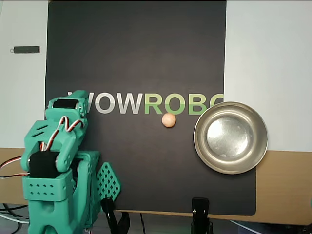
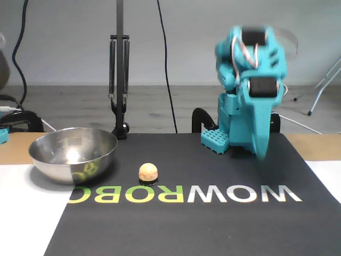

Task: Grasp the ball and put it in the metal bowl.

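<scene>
Hanging blurred, end effector touches nothing; opening unreadable.

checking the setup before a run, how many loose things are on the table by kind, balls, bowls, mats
balls: 1, the ball on the mat, outside the bowl
bowls: 1, the metal bowl, nothing in it
mats: 1, the black mat
total: 3
</scene>
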Controlling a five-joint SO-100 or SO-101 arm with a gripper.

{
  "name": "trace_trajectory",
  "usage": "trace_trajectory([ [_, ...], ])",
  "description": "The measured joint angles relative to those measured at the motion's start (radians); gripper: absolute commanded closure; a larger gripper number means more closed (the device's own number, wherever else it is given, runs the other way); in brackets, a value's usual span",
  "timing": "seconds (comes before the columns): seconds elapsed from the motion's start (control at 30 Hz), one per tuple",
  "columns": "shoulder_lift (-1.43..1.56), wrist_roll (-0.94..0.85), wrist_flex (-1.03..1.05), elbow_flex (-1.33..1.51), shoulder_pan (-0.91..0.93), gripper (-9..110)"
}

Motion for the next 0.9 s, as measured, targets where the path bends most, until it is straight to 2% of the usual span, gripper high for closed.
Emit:
trace_trajectory([
  [0.37,-0.606,0.0,0.272,-0.568,0.017,97],
  [0.67,-0.959,-0.006,0.362,-0.922,0.028,97],
  [0.9,-1.183,-0.201,0.472,-1.108,0.028,97],
])
